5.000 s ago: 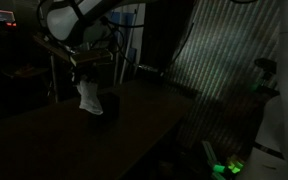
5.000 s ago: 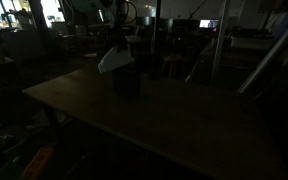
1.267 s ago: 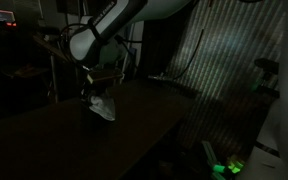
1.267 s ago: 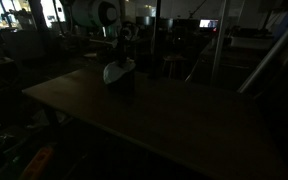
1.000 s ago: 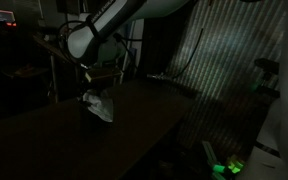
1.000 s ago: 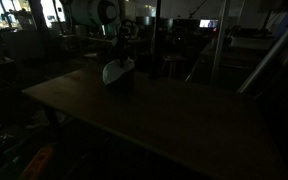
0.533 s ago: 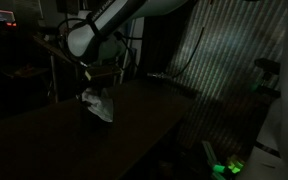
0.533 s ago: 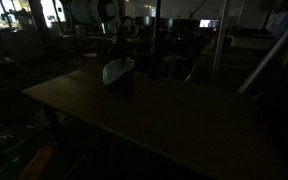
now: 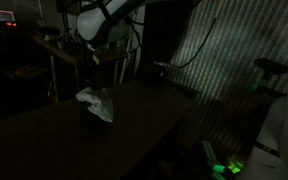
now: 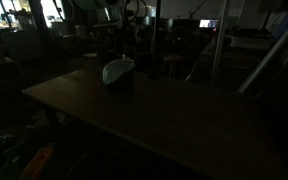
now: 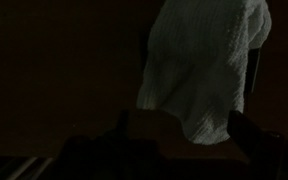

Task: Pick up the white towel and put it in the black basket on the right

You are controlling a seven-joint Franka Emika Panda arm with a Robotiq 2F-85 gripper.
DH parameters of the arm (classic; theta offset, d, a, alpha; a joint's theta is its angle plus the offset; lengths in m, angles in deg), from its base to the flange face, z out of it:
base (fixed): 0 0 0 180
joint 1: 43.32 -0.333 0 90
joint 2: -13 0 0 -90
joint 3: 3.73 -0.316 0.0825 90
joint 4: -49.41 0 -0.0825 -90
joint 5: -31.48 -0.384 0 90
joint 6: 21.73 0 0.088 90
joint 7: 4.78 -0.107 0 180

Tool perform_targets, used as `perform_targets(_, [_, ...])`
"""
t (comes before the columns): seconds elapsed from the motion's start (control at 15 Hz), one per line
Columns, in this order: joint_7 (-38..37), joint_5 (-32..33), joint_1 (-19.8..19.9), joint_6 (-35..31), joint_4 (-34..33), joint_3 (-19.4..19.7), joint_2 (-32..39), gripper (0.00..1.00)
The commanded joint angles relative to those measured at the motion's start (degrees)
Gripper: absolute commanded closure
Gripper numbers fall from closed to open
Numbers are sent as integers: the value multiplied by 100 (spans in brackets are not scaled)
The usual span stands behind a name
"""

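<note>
The scene is very dark. The white towel [image 9: 94, 103] [image 10: 118, 69] lies crumpled over the top of the black basket [image 9: 91, 116] [image 10: 125, 84], which stands on the wooden table in both exterior views. My gripper [image 9: 97, 62] hangs a little above the towel, apart from it. In the wrist view the towel [image 11: 204, 65] fills the upper right. The gripper [image 11: 184, 128] is open there, with dark fingers [image 11: 246, 128] on either side and nothing held between them. The basket itself is hard to make out in the wrist view.
The wooden table [image 10: 154, 125] [image 9: 134, 125] stretches around the basket. Shelves and clutter stand behind it [image 10: 44, 25]. A corrugated wall [image 9: 224, 70] and a green light [image 9: 229, 165] lie past the table's edge.
The gripper opened and let go of the towel, then rose away from it. The towel stays on the basket where it was dropped.
</note>
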Motion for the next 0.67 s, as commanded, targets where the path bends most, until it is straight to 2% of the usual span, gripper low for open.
perform_targets(0.0, [-178, 203, -28, 335, -285, -44, -88, 0])
perform_targets(0.07, [-161, 174, -24, 368, -344, -70, -72, 0])
perform_targets(0.13, [-170, 141, -32, 373, -387, -99, -22, 25])
perform_targets(0.2, [-178, 140, -38, 399, -409, -117, -9, 27])
perform_targets(0.27, [-180, 143, -42, 386, -403, -135, 0, 34])
perform_targets(0.6, [-225, 116, -41, 325, -326, -168, 30, 73])
